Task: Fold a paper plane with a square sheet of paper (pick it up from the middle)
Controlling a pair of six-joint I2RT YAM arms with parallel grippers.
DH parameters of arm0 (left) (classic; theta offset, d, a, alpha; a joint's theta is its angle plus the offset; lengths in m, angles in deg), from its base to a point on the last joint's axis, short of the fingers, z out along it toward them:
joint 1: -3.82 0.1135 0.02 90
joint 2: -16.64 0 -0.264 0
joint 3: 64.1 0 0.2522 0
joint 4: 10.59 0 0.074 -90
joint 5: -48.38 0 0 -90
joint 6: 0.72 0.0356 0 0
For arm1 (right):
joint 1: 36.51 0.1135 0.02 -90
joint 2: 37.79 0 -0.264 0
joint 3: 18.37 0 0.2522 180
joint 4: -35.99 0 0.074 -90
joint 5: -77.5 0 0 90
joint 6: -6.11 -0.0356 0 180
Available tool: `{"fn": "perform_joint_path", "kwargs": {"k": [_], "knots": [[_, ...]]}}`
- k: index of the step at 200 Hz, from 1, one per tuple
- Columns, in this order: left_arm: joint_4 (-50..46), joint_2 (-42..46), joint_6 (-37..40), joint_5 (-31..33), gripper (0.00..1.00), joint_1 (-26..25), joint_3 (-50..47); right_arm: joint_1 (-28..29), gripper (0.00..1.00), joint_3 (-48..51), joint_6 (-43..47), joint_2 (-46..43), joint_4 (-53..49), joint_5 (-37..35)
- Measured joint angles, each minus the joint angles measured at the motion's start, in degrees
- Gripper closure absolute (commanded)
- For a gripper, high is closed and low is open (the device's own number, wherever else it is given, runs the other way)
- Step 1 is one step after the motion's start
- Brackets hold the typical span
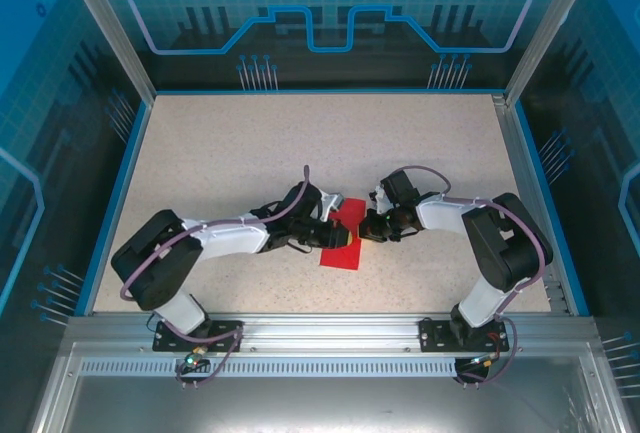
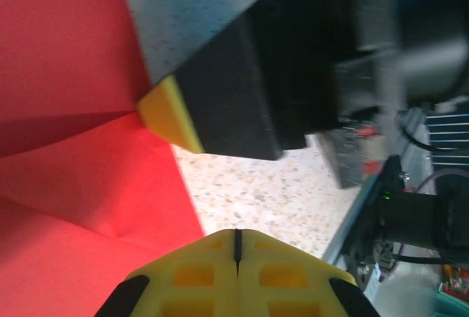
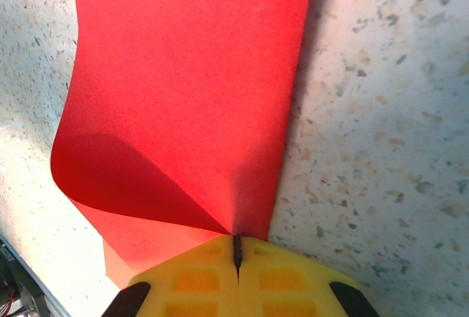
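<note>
Gripping: the right gripper (image 3: 236, 250) has its yellow pads pressed together on an edge of the square sheet of paper (image 3: 183, 75), at the point where a curled-over flap runs into the seam between them.
Left gripper (image 2: 237, 251): jaws together with nothing seen between them, and the tips just beside the sheet's edge. I cannot tell whether they touch it.
Sheet: it lies on the table (image 1: 220, 153), about midway between the left and right edges and nearer the near edge than the far one. One part is flat and one part is lifted in a soft roll with no sharp crease.
Step in hand: this looks like an early fold, with the flap being laid over the flat part.
Doing it well: carry the flap low and straight so that edge meets edge. Pin the flat part with the left tips, since thin paper will likely slide. Press the roll down only once the edges are lined up.
Room: the two grippers are nearly nose to nose over the sheet, so any sideways move risks a bump. There is wide bare table toward the far edge and both side edges, and less toward the near edge.
</note>
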Motion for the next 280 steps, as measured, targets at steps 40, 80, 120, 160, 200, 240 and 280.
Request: {"fn": "perform_joint_path", "kwargs": {"k": [40, 80, 120, 160, 200, 240, 280], "knots": [[-0.5, -5.8, 1.9, 1.0, 1.0, 0.9, 1.7, 0.0, 0.99, 0.0, 0.0, 0.2, 0.1, 0.2], [-0.7, -9.4, 3.0, 1.2, 1.0, 1.4, 3.3, 0.0, 1.0, -0.2, 0.0, 0.3, 0.1, 0.4], [-0.9, -11.6, 4.3, 1.2, 1.0, 2.0, 3.9, 0.0, 1.0, -0.6, 0.1, 0.8, 0.0, 0.7], [-1.0, -11.6, 4.5, 1.2, 1.0, 2.7, 3.9, 0.0, 1.0, -1.0, 1.1, 1.1, -0.2, 0.7], [-0.7, -11.9, 4.3, 1.1, 1.0, 3.8, 3.9, 0.0, 0.98, -0.9, 1.3, 0.9, -0.1, 0.6], [1.5, -12.8, 4.2, 0.3, 1.0, 3.8, 3.9, 0.4, 0.87, 1.3, 0.5, -1.9, 1.1, -1.4], [4.4, -14.1, 3.8, -1.3, 1.0, 4.0, 3.9, 1.3, 0.9, 3.3, -2.4, -6.8, 1.5, -2.4]]}}
